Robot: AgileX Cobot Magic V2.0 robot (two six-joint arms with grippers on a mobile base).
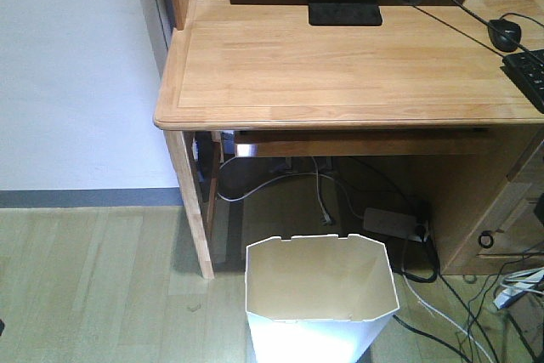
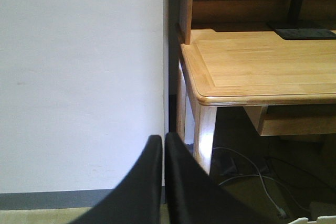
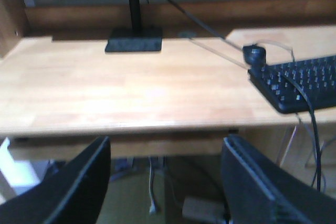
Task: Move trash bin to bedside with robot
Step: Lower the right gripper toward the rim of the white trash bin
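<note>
The white trash bin (image 1: 321, 295) stands on the floor at the bottom of the front view, just in front of the wooden desk, and its cream inside holds nothing. A sliver of its notched rim (image 2: 315, 220) shows at the lower right of the left wrist view. My left gripper (image 2: 163, 139) is shut with nothing between its fingers, pointing at the wall beside the desk corner. My right gripper (image 3: 167, 142) is open and empty, level with the desk's front edge. Neither gripper touches the bin. The bedside is out of view, and no arm shows in the front view.
A light wooden desk (image 1: 340, 65) carries a monitor base (image 1: 343, 4), a mouse (image 1: 504, 33) and a black keyboard (image 1: 529, 74). Its left leg (image 1: 194, 210) stands near the bin. Cables and a power strip (image 1: 387, 223) lie under it. A white wall (image 1: 76, 74) is at left.
</note>
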